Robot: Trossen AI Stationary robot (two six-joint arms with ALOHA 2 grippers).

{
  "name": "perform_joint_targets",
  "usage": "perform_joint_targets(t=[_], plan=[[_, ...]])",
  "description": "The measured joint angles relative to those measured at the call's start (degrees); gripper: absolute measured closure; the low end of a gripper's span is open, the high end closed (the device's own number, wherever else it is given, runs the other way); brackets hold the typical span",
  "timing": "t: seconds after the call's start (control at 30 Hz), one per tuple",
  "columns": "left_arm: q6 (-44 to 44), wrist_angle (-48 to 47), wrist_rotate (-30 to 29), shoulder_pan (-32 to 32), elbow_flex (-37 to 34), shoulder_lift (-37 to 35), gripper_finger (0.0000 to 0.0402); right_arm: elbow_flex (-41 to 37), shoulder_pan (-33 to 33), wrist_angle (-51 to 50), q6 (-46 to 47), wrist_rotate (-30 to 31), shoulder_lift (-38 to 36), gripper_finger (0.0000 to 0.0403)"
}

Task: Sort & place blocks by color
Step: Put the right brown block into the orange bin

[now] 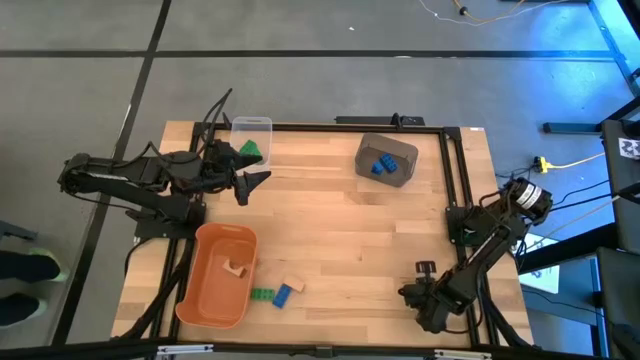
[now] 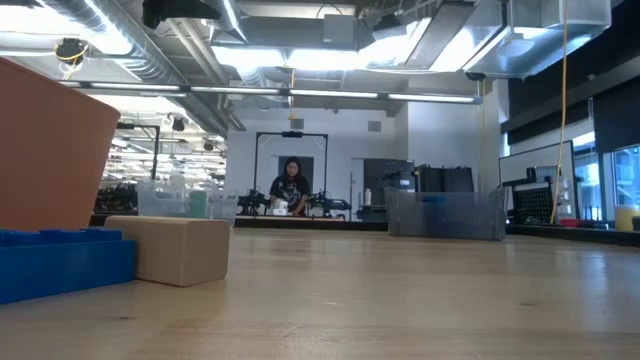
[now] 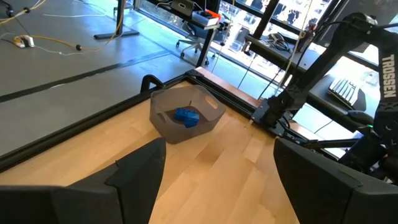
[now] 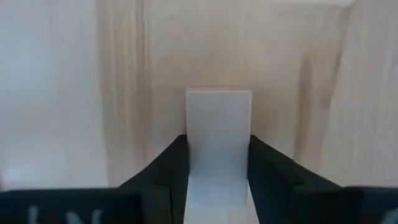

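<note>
My left gripper (image 1: 247,182) (image 3: 219,171) hovers open and empty beside the clear bin (image 1: 251,137), which holds green blocks (image 1: 249,150). It faces the dark grey bin (image 1: 386,160) (image 3: 186,115), where blue blocks (image 3: 186,116) lie. The orange tub (image 1: 215,275) holds a tan block (image 1: 237,268). On the table next to the tub lie a green block (image 1: 262,294), a blue block (image 1: 283,295) (image 2: 60,262) and a tan block (image 1: 296,286) (image 2: 170,250). My right gripper (image 1: 418,295) (image 4: 219,155) is low at the near right corner, its fingers closed on the sides of a pale block.
A black frame (image 1: 452,180) runs along the table's edges. Bare wood (image 1: 360,240) spans the table's middle between the bins. In the low view the orange tub's wall (image 2: 50,150) fills the left side, and a person (image 2: 292,185) stands far off in the room behind.
</note>
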Motion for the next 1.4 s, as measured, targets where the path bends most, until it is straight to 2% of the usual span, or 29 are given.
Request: perform_joint_targets(t=[0.17,0.27,0.4,0.5,0.6,0.73,0.9,1.03,1.17,1.4], plan=[[0.02,0.0,0.0,-0.02,0.0,0.0,0.0111,0.11,-2.81,-1.31,-4.35,-7.07,-2.51,0.0277],[0.0,0.0,0.0,0.0,0.0,0.02,0.0111,-0.5,-5.05,-2.4,-4.51,-4.58,-5.39,0.0277],[0.04,0.0,0.0,-0.01,0.0,0.02,0.0111,-4.41,-9.39,1.17,-1.19,-0.57,-11.59,0.0277],[0.35,0.01,0.63,0.0,0.0,0.02,0.0111,-8.27,-14.04,10.61,-0.98,2.78,-17.08,0.0277],[4.47,-0.18,3.82,0.0,0.0,0.18,0.0111,-11.98,-19.5,23.36,-2.93,4.45,-21.01,0.0277],[7.98,-0.28,4.85,-0.02,0.07,2.35,0.0111,-13.37,-26.96,35.35,-8.48,5.54,-21.91,0.0277],[12.64,-0.05,8.8,0.0,0.07,5.47,0.0111,-13.39,-33.97,45.74,-15.75,5.67,-20.5,0.0277],[13.16,0.11,8.98,0.0,0.07,8.08,0.0111,-10.43,-38.3,46.97,-20.2,5.68,-17.47,0.0277],[12.51,0.21,8.15,-0.02,0.04,9.95,0.0111,-2.42,-41.05,47.27,-26.85,5.69,-10.32,0.0277],[4.21,5.58,9.17,0.54,0.02,10.47,0.0111,15.3,-41.81,52.27,-35.92,2.23,6.69,0.0277]])
